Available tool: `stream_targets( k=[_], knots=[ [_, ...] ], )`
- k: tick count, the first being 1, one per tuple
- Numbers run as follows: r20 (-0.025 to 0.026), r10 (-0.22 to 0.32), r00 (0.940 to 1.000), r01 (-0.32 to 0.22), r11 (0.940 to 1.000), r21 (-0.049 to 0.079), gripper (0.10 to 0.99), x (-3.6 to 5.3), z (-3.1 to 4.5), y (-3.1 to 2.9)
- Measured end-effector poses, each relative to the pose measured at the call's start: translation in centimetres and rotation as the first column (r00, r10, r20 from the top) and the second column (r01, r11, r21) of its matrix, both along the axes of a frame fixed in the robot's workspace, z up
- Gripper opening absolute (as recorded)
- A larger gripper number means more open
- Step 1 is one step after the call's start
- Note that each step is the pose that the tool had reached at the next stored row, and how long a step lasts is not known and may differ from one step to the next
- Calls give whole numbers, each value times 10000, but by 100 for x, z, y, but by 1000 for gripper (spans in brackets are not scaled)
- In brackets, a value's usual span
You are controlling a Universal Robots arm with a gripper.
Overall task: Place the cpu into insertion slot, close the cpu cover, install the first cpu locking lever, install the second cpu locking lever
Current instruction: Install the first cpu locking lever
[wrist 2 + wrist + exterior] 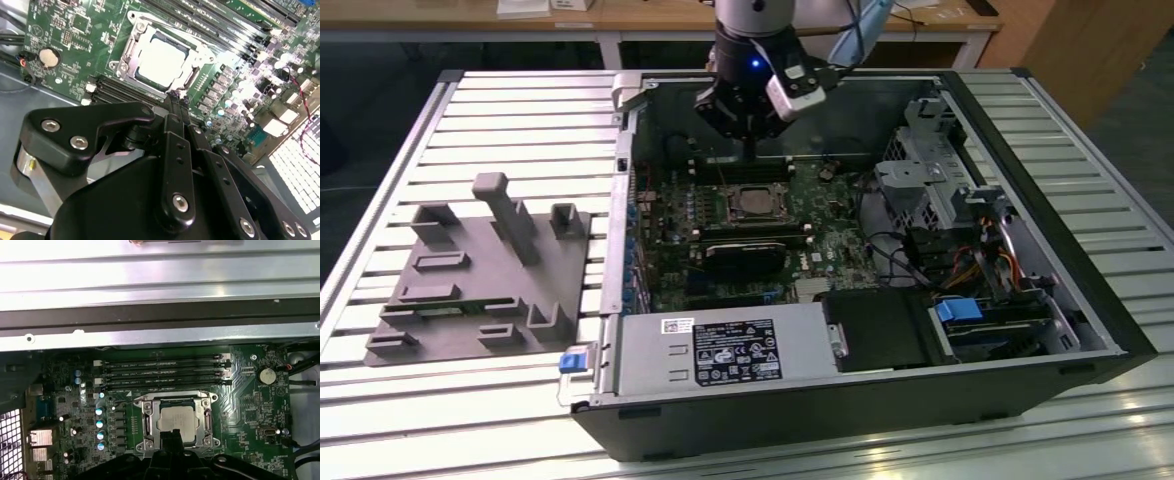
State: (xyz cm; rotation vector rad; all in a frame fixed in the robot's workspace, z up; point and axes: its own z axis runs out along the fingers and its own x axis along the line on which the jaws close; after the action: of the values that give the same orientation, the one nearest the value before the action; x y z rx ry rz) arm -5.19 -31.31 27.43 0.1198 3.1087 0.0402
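Contact with the socket hardware is the chief hazard here. In the upper centre of the exterior view the claw [750, 152] hangs inside the open computer case [854, 400], which lies on the slatted table [520, 110]. It is just above the insertion slot [728, 200], near the middle of the frame. In the second wrist view its two thin fingertips [173, 100] appear pressed together with nothing between them, and they end close by one edge of the socket. The cpu [162, 60] lies flat in the slot. Its pale face shows through the window of the cpu cover [152, 416], which looks lowered around it. Whether either locking lever is latched I cannot tell.

With the tips so near, I judge that a small sideways error on descent could land them on the chip's face or the cover frame rather than on a lever. That could scratch metal or press the chip unevenly onto the socket contacts. A thin, springy lever could also slip off closed tips and snap back. The row of capacitors [100, 422] and the memory slots [162, 372] stand just beside the socket, so a slide that overshoots could strike them.
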Motion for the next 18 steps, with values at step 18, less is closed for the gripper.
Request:
stream_targets(
  k=[18],
  knots=[
    [130, 140, 9998, -140, 9999, 0, 106, -268, -68, 0]
  ],
)
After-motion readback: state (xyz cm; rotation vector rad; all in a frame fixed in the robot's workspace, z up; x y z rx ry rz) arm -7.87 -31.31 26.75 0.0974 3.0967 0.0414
